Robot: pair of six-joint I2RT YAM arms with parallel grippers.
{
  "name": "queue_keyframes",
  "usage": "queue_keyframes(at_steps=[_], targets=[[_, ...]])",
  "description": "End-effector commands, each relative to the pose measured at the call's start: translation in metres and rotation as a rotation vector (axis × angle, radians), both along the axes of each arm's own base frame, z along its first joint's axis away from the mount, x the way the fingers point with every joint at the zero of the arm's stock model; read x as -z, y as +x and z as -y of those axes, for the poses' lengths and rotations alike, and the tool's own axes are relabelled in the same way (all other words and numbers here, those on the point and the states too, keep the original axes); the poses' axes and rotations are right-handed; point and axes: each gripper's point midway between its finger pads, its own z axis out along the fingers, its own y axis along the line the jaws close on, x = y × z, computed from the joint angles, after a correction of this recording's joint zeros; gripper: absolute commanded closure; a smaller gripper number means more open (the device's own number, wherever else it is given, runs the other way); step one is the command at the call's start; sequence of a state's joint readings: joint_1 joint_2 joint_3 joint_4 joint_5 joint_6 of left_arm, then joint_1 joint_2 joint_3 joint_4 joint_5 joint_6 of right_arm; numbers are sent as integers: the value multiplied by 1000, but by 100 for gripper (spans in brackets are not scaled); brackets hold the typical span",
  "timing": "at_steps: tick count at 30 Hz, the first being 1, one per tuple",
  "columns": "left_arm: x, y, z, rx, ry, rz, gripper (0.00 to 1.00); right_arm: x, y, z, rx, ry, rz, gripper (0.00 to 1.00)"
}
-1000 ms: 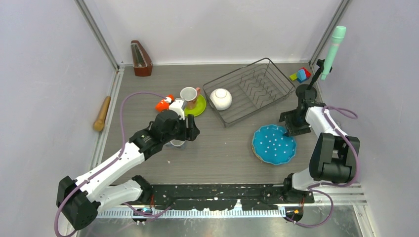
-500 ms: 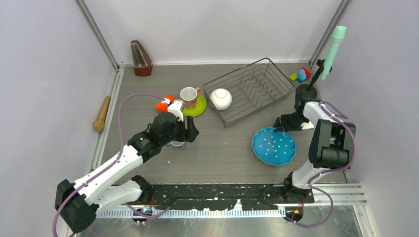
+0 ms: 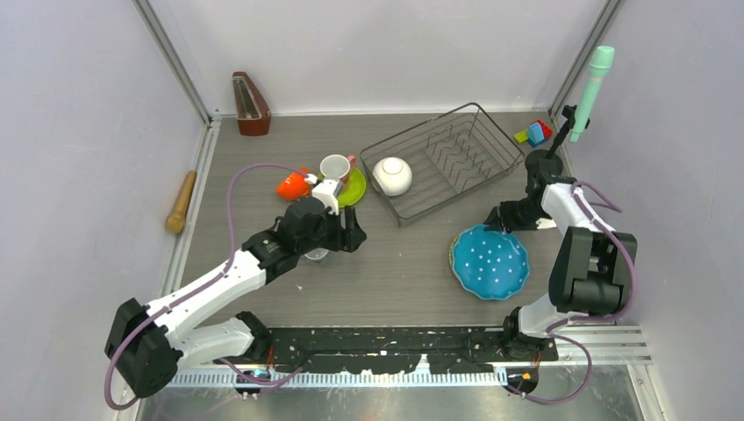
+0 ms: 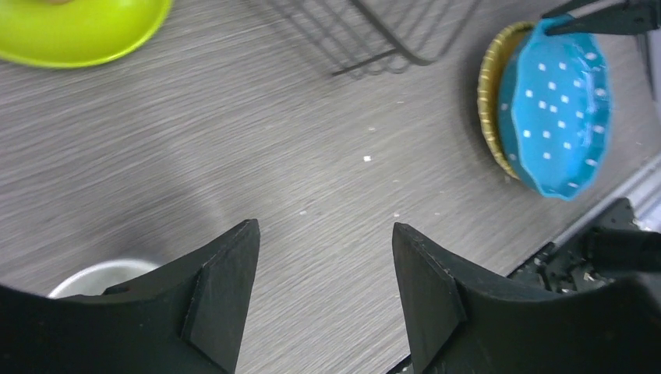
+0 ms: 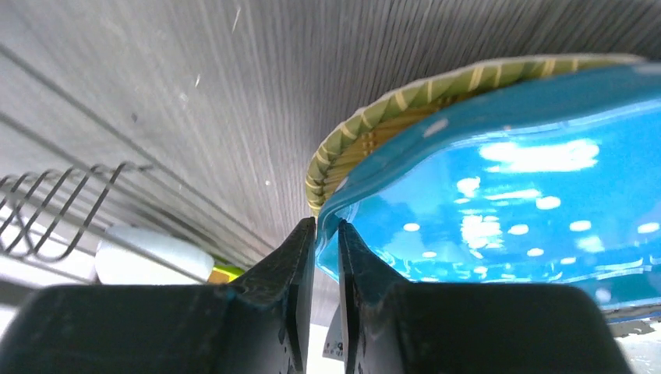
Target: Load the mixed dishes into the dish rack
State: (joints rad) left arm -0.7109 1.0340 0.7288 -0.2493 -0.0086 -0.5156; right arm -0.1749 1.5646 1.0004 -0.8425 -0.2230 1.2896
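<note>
The blue white-dotted plate (image 3: 490, 261) is clamped at its far rim by the right gripper (image 5: 326, 230), dotted face turned upward, over the counter (image 3: 395, 263) near the dish rack (image 3: 443, 158). The left gripper (image 4: 323, 234) is held open above the small pale mug (image 4: 101, 276).

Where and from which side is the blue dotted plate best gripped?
Likely the blue plate by its rim nearest the dish rack, coming low from that side. The woven mat beneath lifts it off the table, leaving room for a lower finger; the right gripper pinches there.
</note>
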Motion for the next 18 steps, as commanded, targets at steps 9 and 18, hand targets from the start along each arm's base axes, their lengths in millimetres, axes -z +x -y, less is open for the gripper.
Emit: queue_keyframes(at_steps=[9, 18], targets=[[-31, 4, 142, 202, -208, 178, 31, -62, 12, -34, 63, 148, 261, 100], [-14, 6, 231, 300, -226, 216, 32, -79, 7, -45, 42, 182, 310, 99]])
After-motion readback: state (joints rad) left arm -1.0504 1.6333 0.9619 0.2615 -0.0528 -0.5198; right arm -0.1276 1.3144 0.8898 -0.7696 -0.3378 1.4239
